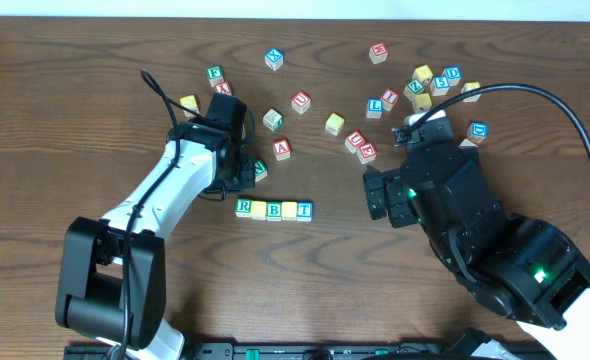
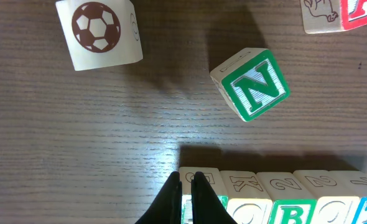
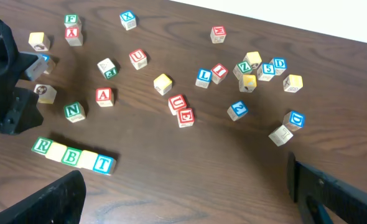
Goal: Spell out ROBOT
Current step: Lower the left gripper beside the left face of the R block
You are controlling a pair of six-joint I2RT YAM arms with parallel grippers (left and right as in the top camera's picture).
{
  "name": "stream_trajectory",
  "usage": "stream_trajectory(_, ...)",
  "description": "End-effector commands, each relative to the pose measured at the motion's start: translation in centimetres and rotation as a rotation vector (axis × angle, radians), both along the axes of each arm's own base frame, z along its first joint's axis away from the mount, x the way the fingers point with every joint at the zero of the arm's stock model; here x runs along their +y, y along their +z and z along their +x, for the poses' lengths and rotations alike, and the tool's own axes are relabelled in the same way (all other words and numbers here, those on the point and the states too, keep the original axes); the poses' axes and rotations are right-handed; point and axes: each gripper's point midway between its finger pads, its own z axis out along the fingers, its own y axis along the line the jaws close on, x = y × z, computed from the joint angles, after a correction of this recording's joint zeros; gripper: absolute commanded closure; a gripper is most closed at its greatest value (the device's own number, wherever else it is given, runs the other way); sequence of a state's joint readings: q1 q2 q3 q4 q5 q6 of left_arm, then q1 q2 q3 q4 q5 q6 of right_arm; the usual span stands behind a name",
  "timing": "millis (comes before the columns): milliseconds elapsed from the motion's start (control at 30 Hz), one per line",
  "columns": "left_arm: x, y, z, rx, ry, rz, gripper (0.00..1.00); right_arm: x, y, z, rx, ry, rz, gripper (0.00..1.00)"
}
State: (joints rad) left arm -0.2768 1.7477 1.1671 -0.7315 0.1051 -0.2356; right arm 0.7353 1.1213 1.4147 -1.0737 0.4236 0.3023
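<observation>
The ROBOT cubes lie in one row on the table: green R [image 1: 243, 207], a yellow cube [image 1: 259, 209], green B [image 1: 274, 210], a second yellow cube [image 1: 289, 210] and blue T [image 1: 304, 210]. The right wrist view shows the same row, from R [image 3: 42, 146] to T [image 3: 102, 163]. My left gripper [image 1: 238, 186] is shut with nothing between its fingers. In the left wrist view its tips [image 2: 186, 186] overlap the R cube [image 2: 203, 179] at the row's left end. My right gripper [image 1: 373, 192] stands wide open, right of the row, holding nothing [image 3: 190, 199].
A green N cube [image 2: 255, 84] lies tilted just behind the row. A soccer-ball cube [image 2: 99, 31] sits further left. A red A cube [image 1: 282, 149] and several loose letter cubes are scattered across the back of the table, with a cluster [image 1: 430, 82] at the back right.
</observation>
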Motion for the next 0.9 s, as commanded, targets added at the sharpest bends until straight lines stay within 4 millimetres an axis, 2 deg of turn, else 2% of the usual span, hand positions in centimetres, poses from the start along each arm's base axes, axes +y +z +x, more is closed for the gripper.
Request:
stream_trajectory(0,0.3,-1.1,-0.3,0.028,0.002,0.021,0.92,-0.3,0.9,0.1,-0.027,-0.007,-0.005,0.01)
stream_trajectory(167,0.4,-1.9,-0.4,0.050,0.002,0.027,0.92,-0.3,0.9,0.1,-0.026,-0.007,-0.005,0.01)
stream_trajectory(467,0.4,-2.1,-0.6,0.056,0.002,0.029,0.92,-0.2,1.0,0.2,-0.031,-0.007,-0.001,0.01)
stream_trajectory(667,0.6,-3.4,-1.5,0.071,0.012,0.031,0.92,-0.2,1.0,0.2,-0.031,-0.007,0.000,0.01)
stream_trajectory(867,0.6,-3.4,-1.3,0.062,0.012,0.029,0.92,-0.2,1.0,0.2,-0.032,-0.007,0.000,0.01)
